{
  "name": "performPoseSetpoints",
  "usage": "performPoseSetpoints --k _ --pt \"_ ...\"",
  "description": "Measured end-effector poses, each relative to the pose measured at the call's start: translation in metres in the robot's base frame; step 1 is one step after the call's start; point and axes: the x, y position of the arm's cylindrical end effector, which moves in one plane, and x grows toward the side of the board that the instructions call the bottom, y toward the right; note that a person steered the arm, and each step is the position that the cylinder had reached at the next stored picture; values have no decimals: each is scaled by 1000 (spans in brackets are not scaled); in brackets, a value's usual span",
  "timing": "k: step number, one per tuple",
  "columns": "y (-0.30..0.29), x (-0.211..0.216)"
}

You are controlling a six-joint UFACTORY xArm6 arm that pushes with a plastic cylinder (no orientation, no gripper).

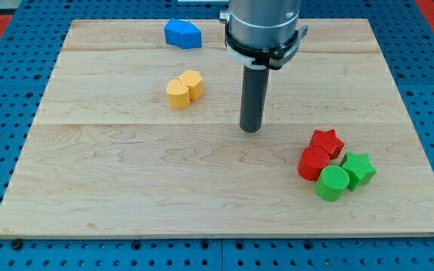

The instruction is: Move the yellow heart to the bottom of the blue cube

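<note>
A yellow heart (178,94) lies on the wooden board at the view's upper left of centre, touching a yellow hexagon-like block (192,82) on its upper right. A blue block (182,33) sits near the board's top edge, above the yellow pair and apart from them. My tip (251,129) stands on the board near the centre, to the right of and a little below the yellow heart, with a clear gap between them.
A cluster at the view's lower right holds a red star (327,141), a red cylinder (313,163), a green cylinder (332,183) and a green star (358,167). The wooden board (126,188) lies on a blue perforated table.
</note>
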Motion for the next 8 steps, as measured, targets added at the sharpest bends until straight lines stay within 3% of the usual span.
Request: performPoseSetpoints --k 1,2,4,5,8 --pt "-75 -15" --pt "-116 -65" --pt "-129 -149" --pt "-121 -155" --pt "-64 -78"
